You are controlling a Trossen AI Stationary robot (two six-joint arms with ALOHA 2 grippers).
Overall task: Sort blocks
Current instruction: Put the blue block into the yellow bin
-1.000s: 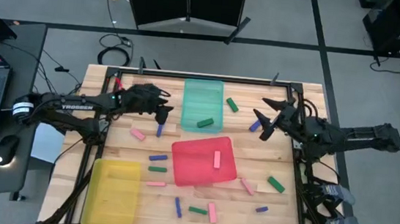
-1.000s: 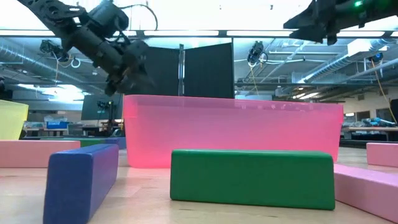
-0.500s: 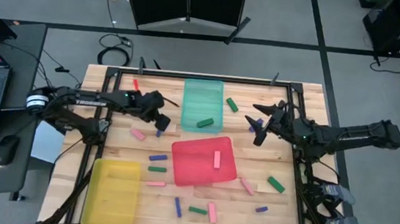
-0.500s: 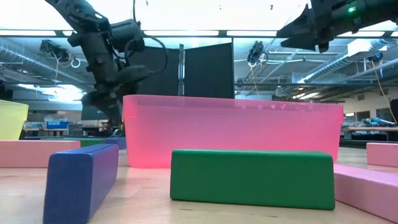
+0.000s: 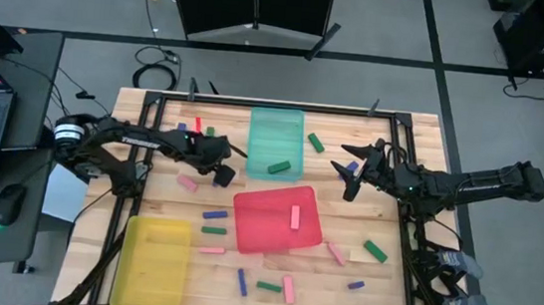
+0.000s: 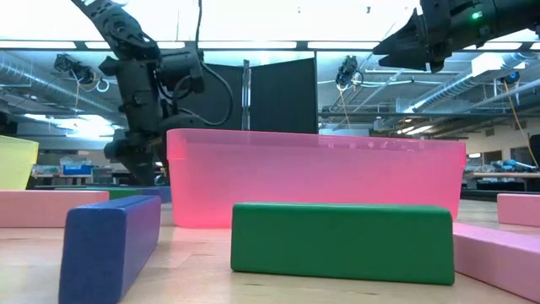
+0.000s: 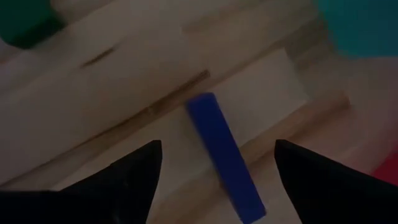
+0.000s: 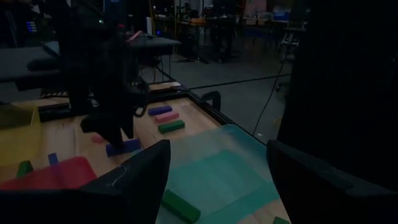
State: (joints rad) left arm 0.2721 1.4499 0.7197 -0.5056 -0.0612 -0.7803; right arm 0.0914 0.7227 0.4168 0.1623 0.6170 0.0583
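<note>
My left gripper [image 5: 219, 173] is open and low over a blue block [image 7: 224, 155] that lies flat on the wood, left of the red tray [image 5: 277, 218]. Its fingers stand on either side of the block with a gap on each side. The right wrist view also shows this blue block [image 8: 122, 147] under the left arm. My right gripper [image 5: 353, 172] is open and hovers high, right of the teal tray [image 5: 277, 133]. Pink, blue and green blocks lie scattered on the table. One green block [image 5: 279, 167] is in the teal tray, and one pink block [image 5: 295, 216] is in the red tray.
A yellow tray [image 5: 152, 261] sits at the near left. Loose blocks lie between the trays and along the near edge, such as a pink one [image 5: 187, 182], a blue one [image 5: 214, 214] and a green one [image 5: 375, 250]. Three small blocks [image 5: 196, 126] sit at the far left.
My left gripper has moved toward the near edge and come down over the blue block, staying open. Three small blocks behind it now show. My right gripper has drifted slightly toward the table's left. No block has moved.
</note>
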